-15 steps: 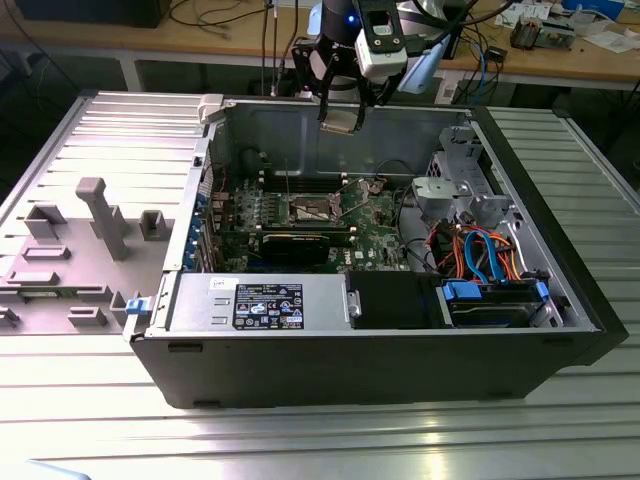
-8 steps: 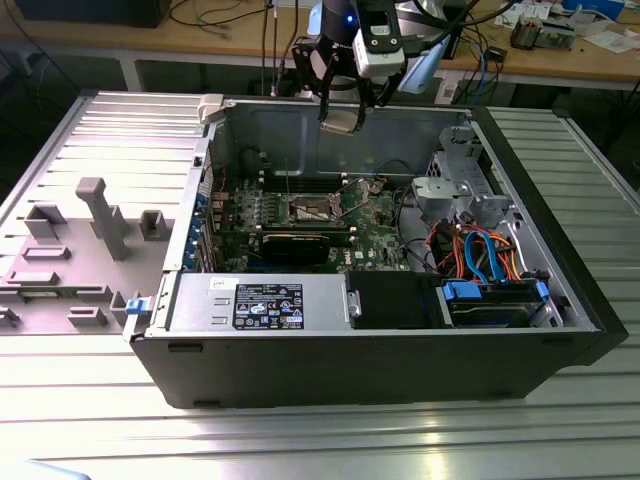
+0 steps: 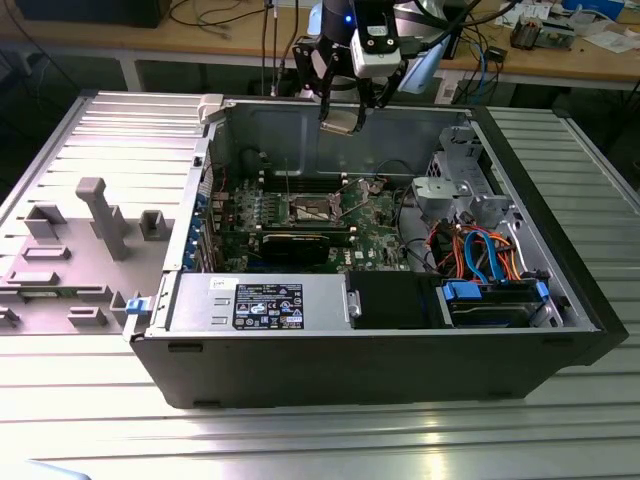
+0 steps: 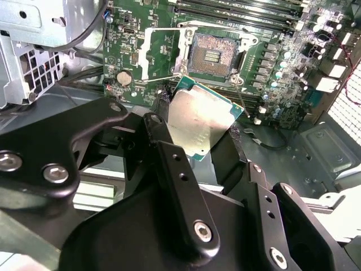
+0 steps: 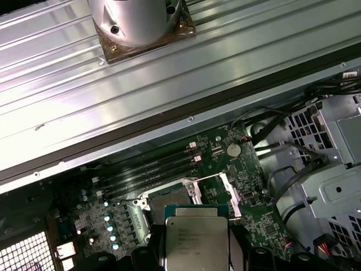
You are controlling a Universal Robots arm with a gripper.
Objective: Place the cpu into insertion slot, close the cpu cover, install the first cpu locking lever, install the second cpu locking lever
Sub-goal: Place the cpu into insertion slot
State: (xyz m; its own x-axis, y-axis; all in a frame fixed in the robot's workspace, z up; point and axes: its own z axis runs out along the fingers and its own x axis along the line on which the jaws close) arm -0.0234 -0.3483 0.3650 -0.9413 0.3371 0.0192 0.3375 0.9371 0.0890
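Second wrist view gives the best angle on this one: the cpu (image 4: 200, 118) is gripped by its edges between the two black fingers (image 4: 161, 135) of the gripper (image 4: 197, 138), so the claw is clamped shut on the chip, with the gold contact underside facing the camera. It is held up in the air above the green motherboard (image 4: 271, 73), not touching it. The insertion slot (image 4: 213, 55) is seen uncovered (pin field fully exposed), and the cpu cover (image 4: 148, 53) is flipped open just beside it. In the first wrist view the cpu (image 5: 196, 240) is shown from the printed side, with the insertion slot (image 5: 169, 197) right past it and the cpu cover (image 5: 231, 195) stood open at its side. In the exterior view the gripper (image 3: 342, 118) is hung over the open computer case (image 3: 400, 340), near its far wall and well above the insertion slot (image 3: 310, 210).
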